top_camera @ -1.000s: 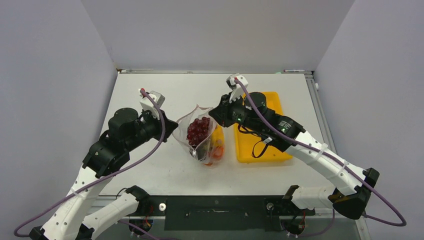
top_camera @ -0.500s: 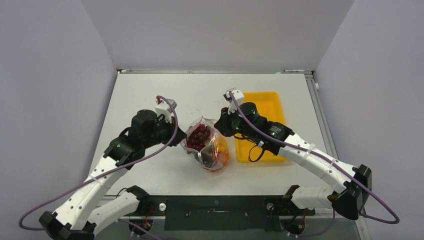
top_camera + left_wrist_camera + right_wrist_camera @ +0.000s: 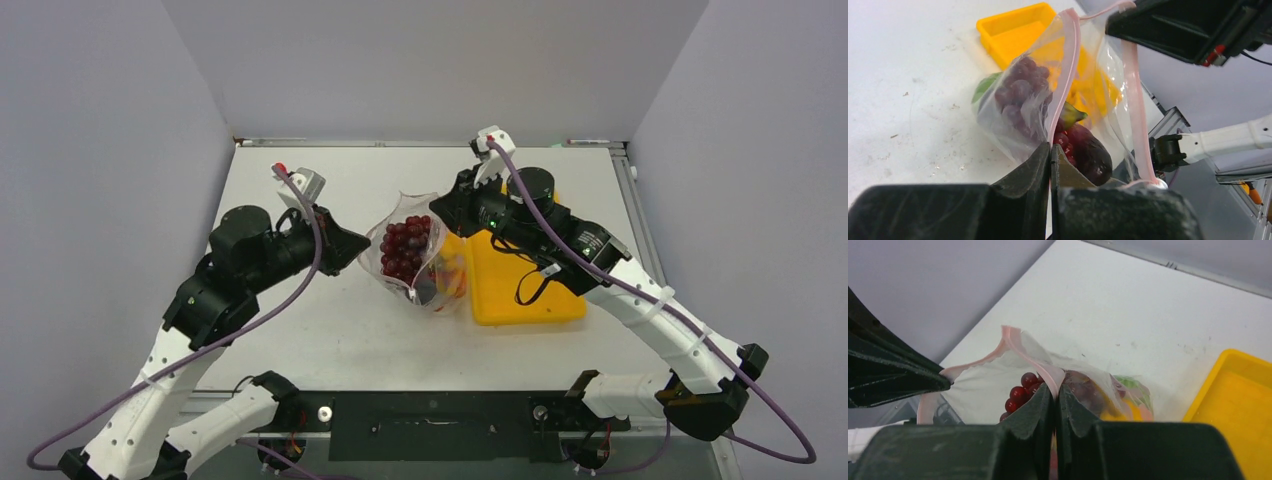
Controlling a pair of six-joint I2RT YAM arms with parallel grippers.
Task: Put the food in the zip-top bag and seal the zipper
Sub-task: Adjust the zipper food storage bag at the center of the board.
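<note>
The zip-top bag (image 3: pixel 415 260) hangs between my two grippers with its mouth open and facing up. Inside it are the food pieces: the dark red grape bunch (image 3: pixel 403 245), the purple eggplant (image 3: pixel 1093 152), and yellow, orange and green pieces (image 3: pixel 1128 405). My left gripper (image 3: pixel 362 243) is shut on the left end of the pink zipper (image 3: pixel 1068 60). My right gripper (image 3: pixel 440 212) is shut on the zipper's right end (image 3: pixel 1045 372). The two pink strips stand apart.
The yellow tray (image 3: pixel 525 270) lies right of the bag, under my right arm. The white table (image 3: pixel 330 330) has its walls at the back and both sides. My arm bases stand at the near edge.
Both grippers have lifted the bag's mouth and pulled it wider. My left gripper moved up, my right gripper moved up and to the right. The bag shifted slightly toward the back.
</note>
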